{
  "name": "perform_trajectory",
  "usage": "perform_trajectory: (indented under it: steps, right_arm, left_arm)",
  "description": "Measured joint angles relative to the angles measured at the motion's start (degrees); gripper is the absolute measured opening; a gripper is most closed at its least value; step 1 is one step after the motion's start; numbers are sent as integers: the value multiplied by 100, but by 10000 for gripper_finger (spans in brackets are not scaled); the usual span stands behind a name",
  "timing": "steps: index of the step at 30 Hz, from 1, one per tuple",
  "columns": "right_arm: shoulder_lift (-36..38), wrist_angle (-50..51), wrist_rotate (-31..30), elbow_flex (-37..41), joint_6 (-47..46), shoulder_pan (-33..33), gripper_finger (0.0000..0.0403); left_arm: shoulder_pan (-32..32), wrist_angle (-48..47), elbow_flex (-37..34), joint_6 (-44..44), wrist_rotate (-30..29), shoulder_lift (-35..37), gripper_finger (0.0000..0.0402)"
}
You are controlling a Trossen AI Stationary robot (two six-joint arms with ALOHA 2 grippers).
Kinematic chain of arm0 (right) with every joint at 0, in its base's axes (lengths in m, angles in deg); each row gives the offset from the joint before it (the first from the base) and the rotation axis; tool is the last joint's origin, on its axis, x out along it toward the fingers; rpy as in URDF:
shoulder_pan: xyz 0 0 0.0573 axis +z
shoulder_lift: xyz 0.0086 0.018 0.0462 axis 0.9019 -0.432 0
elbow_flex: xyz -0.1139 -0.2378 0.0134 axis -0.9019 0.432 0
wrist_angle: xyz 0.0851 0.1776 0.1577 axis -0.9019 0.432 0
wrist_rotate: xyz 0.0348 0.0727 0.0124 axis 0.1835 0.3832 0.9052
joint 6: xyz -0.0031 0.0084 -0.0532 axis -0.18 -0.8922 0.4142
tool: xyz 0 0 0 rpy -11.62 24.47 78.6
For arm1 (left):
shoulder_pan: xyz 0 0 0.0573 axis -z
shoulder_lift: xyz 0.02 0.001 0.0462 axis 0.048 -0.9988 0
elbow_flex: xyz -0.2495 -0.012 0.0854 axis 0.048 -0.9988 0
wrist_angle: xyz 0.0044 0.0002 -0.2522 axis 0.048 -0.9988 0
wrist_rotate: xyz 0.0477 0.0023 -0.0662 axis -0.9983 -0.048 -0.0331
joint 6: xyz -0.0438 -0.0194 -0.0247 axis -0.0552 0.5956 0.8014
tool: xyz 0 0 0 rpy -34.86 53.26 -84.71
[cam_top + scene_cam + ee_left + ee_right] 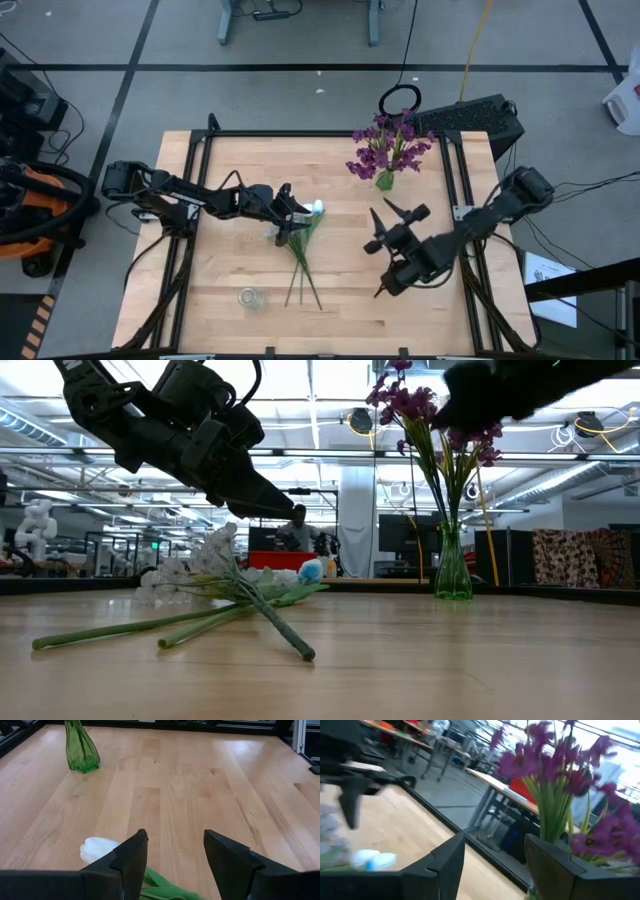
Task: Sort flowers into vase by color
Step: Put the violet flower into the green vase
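On the table (220, 300), white flowers (300, 255) lie just under the open left tool (303, 212).

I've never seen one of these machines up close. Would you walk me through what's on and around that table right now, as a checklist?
Surface: pale wooden table, dark frame.
Job's things: purple flowers stand in a green vase at the far edge; white flowers lie loose mid-table, long green stems fanned out.
Clutter: small clear glass near the front edge.
Claws: left claw open, over the white blossoms; right claw open and empty, beside the vase.
Cables: run from both arm bases; more on the floor.
Surroundings: workshop hall; a person far behind.
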Motion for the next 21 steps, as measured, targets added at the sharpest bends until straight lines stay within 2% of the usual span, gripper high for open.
perform_trajectory:
  steps: [3, 9, 12, 21]
  right_arm:
    - [-107, -995, -30, 176, 710, -364, 198]
    - [-467, -2597, -27, 52, 2897, -950, 183]
    - [-651, -2910, -16, -30, 3421, -1156, 168]
    - [-718, -2869, -21, -86, 3939, -1495, 125]
  left_arm:
    - [-2, 15, 0, 1, 0, 0, 201]
    - [0, 20, 0, 0, 0, 0, 201]
    - [-2, 17, 0, 0, -2, 0, 201]
    - [-2, -26, 0, 0, -2, 0, 201]
